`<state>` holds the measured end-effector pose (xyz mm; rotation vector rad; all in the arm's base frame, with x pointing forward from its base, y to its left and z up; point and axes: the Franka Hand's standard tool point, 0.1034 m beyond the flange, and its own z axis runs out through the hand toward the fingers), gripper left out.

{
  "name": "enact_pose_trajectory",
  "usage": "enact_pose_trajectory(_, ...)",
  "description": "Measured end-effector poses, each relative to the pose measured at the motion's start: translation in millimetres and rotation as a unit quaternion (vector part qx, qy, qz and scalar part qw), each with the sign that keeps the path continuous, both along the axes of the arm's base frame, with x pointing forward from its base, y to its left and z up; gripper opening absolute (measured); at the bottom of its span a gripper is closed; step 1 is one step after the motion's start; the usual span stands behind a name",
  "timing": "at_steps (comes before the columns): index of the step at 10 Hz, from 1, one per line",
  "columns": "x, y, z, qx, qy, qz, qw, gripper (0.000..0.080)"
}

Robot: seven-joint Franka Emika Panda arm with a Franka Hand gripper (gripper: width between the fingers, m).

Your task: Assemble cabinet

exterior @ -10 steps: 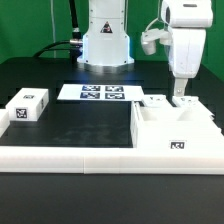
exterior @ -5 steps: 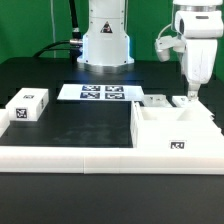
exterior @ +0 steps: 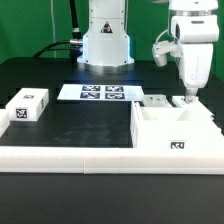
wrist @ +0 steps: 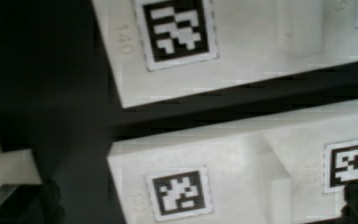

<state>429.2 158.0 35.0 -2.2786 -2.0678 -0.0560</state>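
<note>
Hanging above the black table [exterior: 90,125] near its far corner on the exterior view's right, the arm's two-finger gripper [exterior: 186,97] points straight down, its jaws spread wide with nothing between them. Right under it lie flat white tagged panels [exterior: 155,100], each printed with black-and-white square markers. The wrist view shows two such panels [wrist: 194,60] lying side by side with a narrow strip of black table between them. Whether the fingertips touch a panel cannot be told.

The large white plastic cabinet box [exterior: 175,135], open at the top and with a marker on its front wall, stands just on the near side of those panels. It is on the exterior view's right, up against the long low white rail [exterior: 70,158] that runs across the table. A small white tagged block [exterior: 28,106] sits well apart from the box, on the exterior view's left. The marker board [exterior: 100,92] lies flat toward the far edge, in front of the robot's white base [exterior: 105,40].
</note>
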Motion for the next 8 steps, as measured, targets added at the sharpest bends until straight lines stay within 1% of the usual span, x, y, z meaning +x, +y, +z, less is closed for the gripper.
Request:
enact_pose_trajectory(1,-2.7,4.9,-4.2,0.004,-0.001,0.003,1.0,0.0797)
enact_pose_trajectory(4,-9.9,11.5,-15.2,0.007,0.006,0.006,1.0,0.0797)
enact_pose_trajectory(6,-13.6,10.0,-21.3,0.007,0.012,0.005,1.0,0.0797)
enact_pose_trajectory(7,-13.6,9.7,-21.4,0.007,0.012,0.004,1.0,0.0797)
enact_pose_trajectory(8,-13.6,9.6,-21.4,0.007,0.012,0.003,1.0,0.0676)
